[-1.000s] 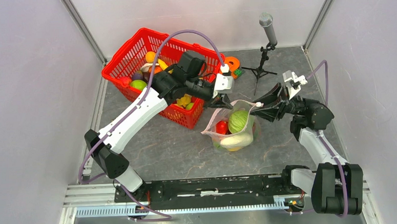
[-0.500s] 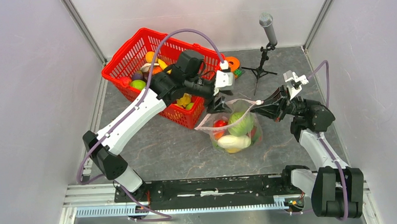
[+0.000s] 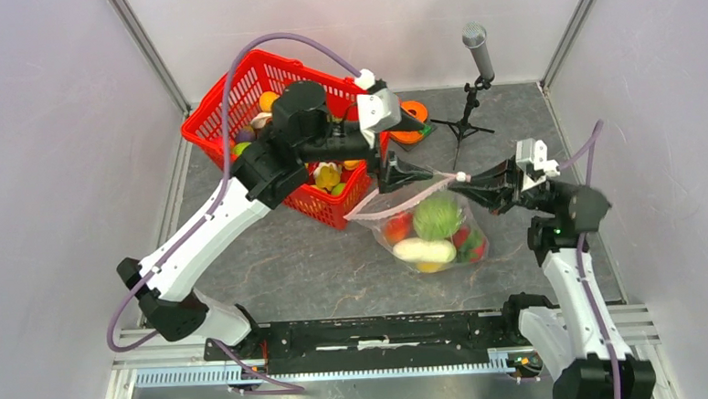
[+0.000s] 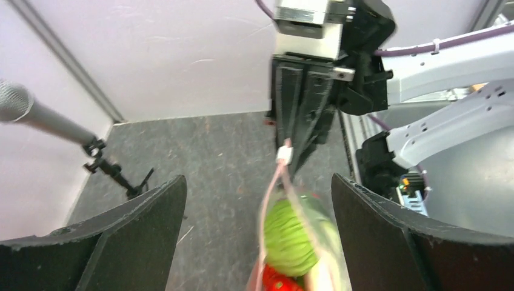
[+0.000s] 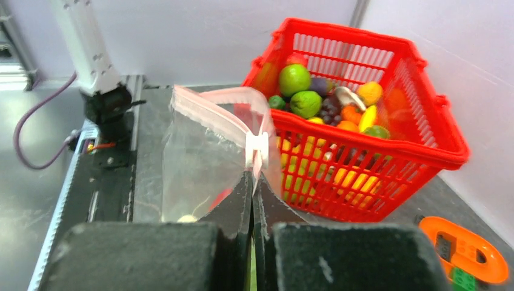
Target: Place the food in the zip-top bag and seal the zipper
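top view, bag: clear crinkly zip-top bag (image 3: 473, 222) hanging from the right jaws above the dark stone-look surface (image 3: 289, 258), just beside the red mesh basket (image 3: 212, 98)
top view, in the bag: glossy plastic food (image 3: 438, 218), one round green piece, one long white, some red, a bit of yellow
top view, basket: more shiny fruit and veg piled inside
top view, zipper: thin pink zipper (image 3: 405, 199) stretched pretty straight from the basket's corner over to the right jaws
left wrist view, left jaws: wide apart, rough black pads (image 4: 121, 242) on either side, zipper running up the middle and touching neither
left wrist view, right jaws: dead ahead, pointing down, pinched together on the zipper's far end at the little white slider (image 4: 283, 154)
left wrist view, bag: green ball showing through the plastic below the slider
right wrist view, right jaws: closed tight, slider right at the tips, the two zipper tracks spread apart beyond it
right wrist view, background: basket full of green, orange, yellow and purple pieces, flat orange thing (image 5: 463, 248) on the surface nearby
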`<move>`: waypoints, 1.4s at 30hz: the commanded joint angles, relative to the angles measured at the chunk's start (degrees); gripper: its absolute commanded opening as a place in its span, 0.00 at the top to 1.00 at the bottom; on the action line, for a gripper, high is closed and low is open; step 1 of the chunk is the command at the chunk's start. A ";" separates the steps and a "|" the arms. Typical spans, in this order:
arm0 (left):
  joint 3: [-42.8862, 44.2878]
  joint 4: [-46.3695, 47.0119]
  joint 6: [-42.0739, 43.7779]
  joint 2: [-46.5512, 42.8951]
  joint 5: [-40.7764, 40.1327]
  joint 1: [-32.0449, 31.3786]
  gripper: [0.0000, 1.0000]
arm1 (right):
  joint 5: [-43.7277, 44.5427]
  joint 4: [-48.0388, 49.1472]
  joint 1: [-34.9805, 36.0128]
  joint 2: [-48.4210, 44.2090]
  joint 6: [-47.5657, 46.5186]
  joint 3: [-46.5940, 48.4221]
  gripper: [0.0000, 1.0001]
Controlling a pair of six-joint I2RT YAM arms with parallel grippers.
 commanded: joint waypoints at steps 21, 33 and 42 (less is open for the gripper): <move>8.66 -6.31 4.25 11.52 -9.97 -9.46 0.26 | 11.37 -72.90 4.03 -2.82 -60.60 17.26 1.00; 16.29 -17.80 11.32 17.88 -5.36 -9.48 0.52 | 11.40 -74.39 4.11 -3.45 -61.63 18.30 1.00; 15.53 -16.63 12.30 17.63 -9.92 -9.50 0.34 | 11.05 -75.00 4.05 -3.75 -62.22 18.66 1.00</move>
